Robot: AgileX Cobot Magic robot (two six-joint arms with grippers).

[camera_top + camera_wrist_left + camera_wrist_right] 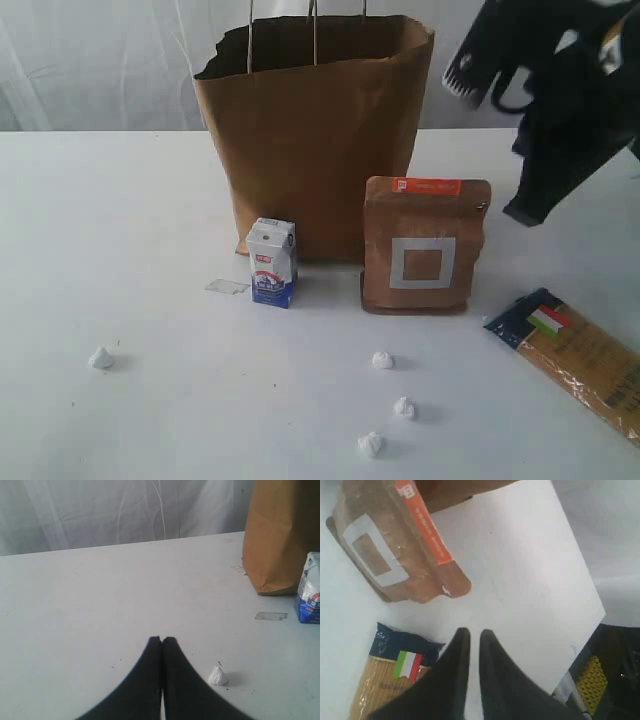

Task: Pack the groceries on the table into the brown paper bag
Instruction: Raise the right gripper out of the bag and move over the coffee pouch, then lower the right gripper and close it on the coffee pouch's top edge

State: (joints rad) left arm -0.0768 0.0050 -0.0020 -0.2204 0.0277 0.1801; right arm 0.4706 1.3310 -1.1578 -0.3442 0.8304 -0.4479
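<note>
White tabletop [120, 250], brown paper bag [310, 130] at the back. The pasta packet [580, 360] lies flat, long axis diagonal, below the raised right gripper [472, 632], fingers nearly together, empty; left gripper [161, 640] pinched shut, well away.

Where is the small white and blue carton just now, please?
In the exterior view the carton stands upright on the table, left of centre, in front of the brown paper bag near its left corner; the brown pouch stands to the right.
</note>
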